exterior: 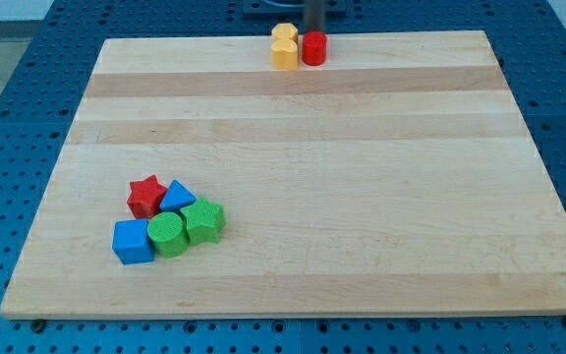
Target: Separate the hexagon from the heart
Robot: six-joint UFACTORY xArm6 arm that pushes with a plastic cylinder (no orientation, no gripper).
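Two yellow blocks touch each other at the view's top centre, one [284, 33] just above the other [285, 54]. One is the hexagon and one the heart; I cannot tell which is which at this size. A red round block [313, 48] stands just to their right. My tip [314, 32] comes down from the view's top edge and stands right behind the red round block, just right of the upper yellow block. Whether the tip touches either block I cannot tell.
A cluster sits at the lower left of the wooden board [362, 197]: a red star [146, 196], a blue triangle [176, 196], a blue cube [133, 241], a green round block [167, 234] and a green star [203, 220]. The yellow blocks lie close to the board's top edge.
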